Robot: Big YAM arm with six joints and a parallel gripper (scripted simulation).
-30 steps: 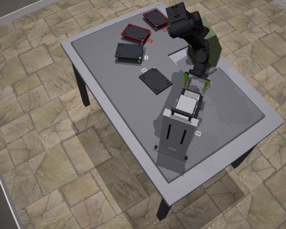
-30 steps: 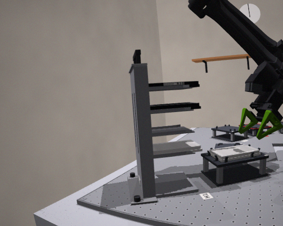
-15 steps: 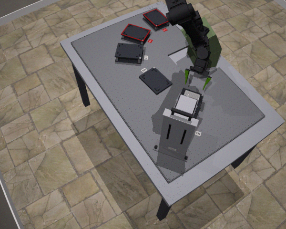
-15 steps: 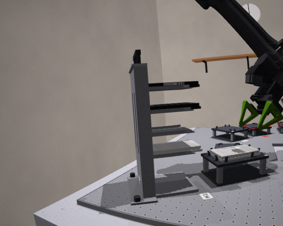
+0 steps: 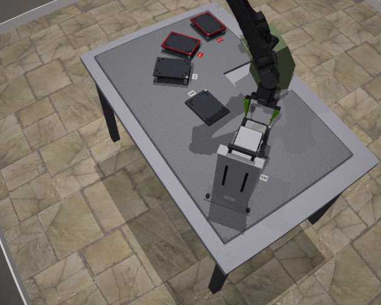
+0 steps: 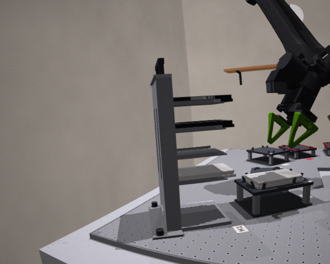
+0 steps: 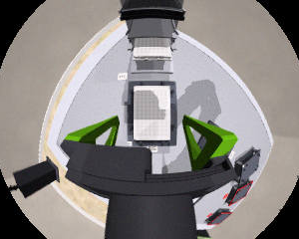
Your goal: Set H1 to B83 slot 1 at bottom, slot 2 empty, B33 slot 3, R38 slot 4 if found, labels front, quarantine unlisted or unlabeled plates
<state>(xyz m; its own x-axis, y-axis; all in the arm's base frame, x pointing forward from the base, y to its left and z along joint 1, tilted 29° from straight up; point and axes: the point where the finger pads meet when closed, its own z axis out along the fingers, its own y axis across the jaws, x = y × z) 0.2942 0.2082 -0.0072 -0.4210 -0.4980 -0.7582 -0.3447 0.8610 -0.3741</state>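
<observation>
The plate hotel H1 (image 6: 165, 153) stands near the table's front edge, four shelves facing the arm. The two top shelves each hold a dark plate, one in slot 4 (image 6: 202, 99) and one in slot 3 (image 6: 204, 124). The slot 2 shelf (image 6: 201, 152) looks bare. Slot 1 (image 6: 206, 170) seems to hold a pale grey plate. A white plate (image 6: 273, 177) lies flat on a raised black nest (image 6: 273, 196) in front of the hotel; it also shows from above (image 5: 247, 138) and in the wrist view (image 7: 151, 115). My gripper (image 6: 281, 142) is open and empty, well above the plate's far end.
Two red-edged quarantine nests (image 5: 181, 43) (image 5: 207, 24) stand at the table's far side, both bare. The landing nest L1 (image 5: 172, 68) and the flat pad N6 (image 5: 207, 106) are bare too. The green arm base (image 5: 275, 62) is at the right.
</observation>
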